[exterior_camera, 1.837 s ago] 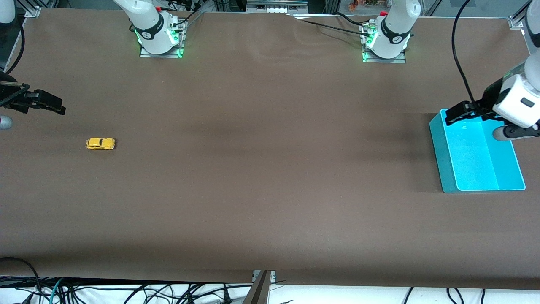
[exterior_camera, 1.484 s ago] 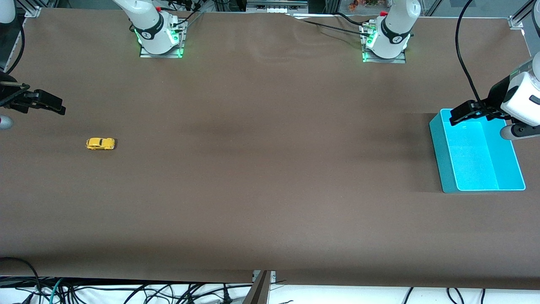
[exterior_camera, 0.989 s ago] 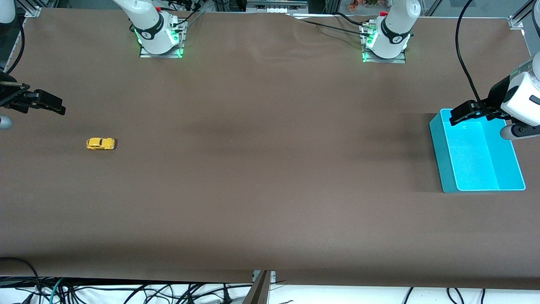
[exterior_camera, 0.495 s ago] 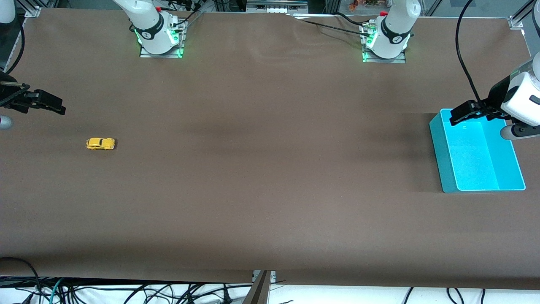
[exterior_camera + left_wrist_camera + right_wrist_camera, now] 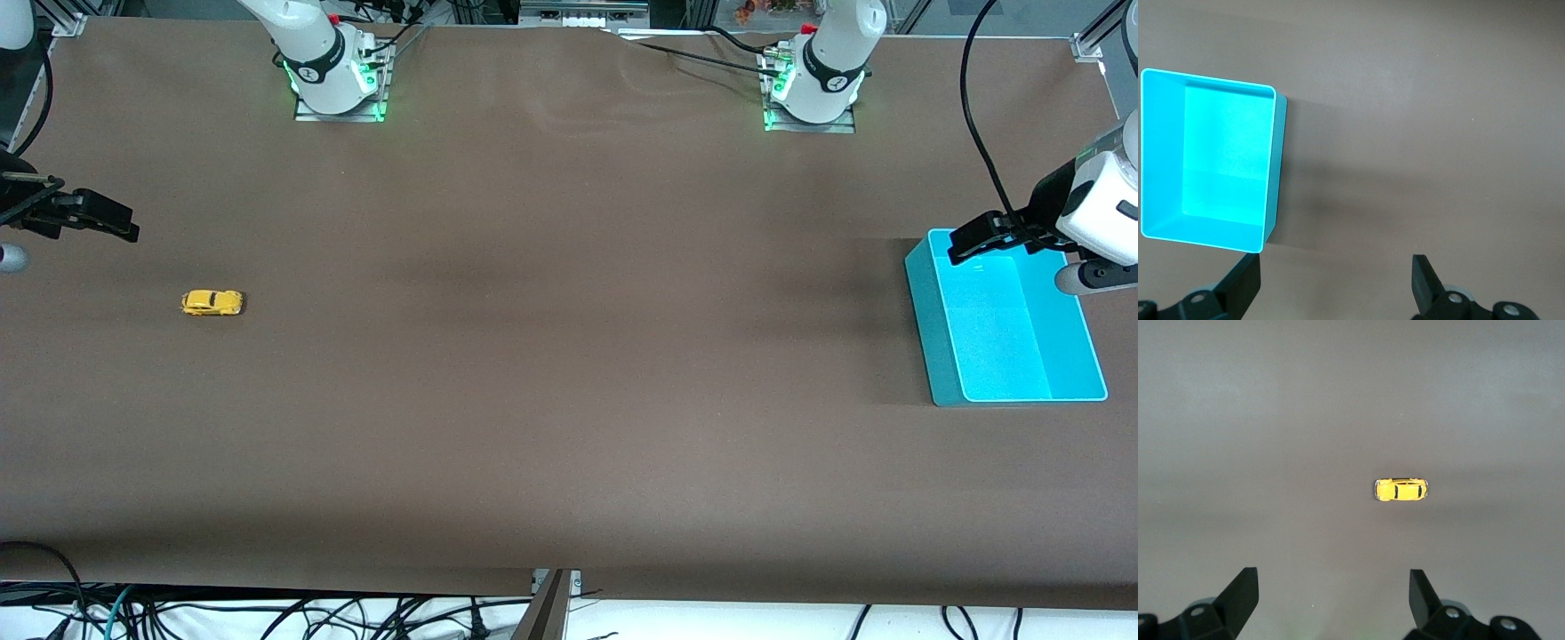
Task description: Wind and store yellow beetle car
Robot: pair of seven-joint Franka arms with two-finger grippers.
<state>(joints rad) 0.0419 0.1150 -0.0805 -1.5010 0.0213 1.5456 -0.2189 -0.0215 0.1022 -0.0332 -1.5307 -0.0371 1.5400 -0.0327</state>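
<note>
The yellow beetle car (image 5: 212,302) sat on the table (image 5: 569,356) toward the right arm's end, untouched. The right gripper (image 5: 120,225) hovered near it, fingers spread; it likely needed to descend and grasp. The left gripper (image 5: 969,242) waited, spread, over the teal bin (image 5: 942,356).

The tabletop (image 5: 569,356) is covered in matt brown cloth, faintly rippled; the yellow beetle car (image 5: 212,302) has a glossy painted finish. The teal bin (image 5: 933,338) looks like smooth plastic.
</note>
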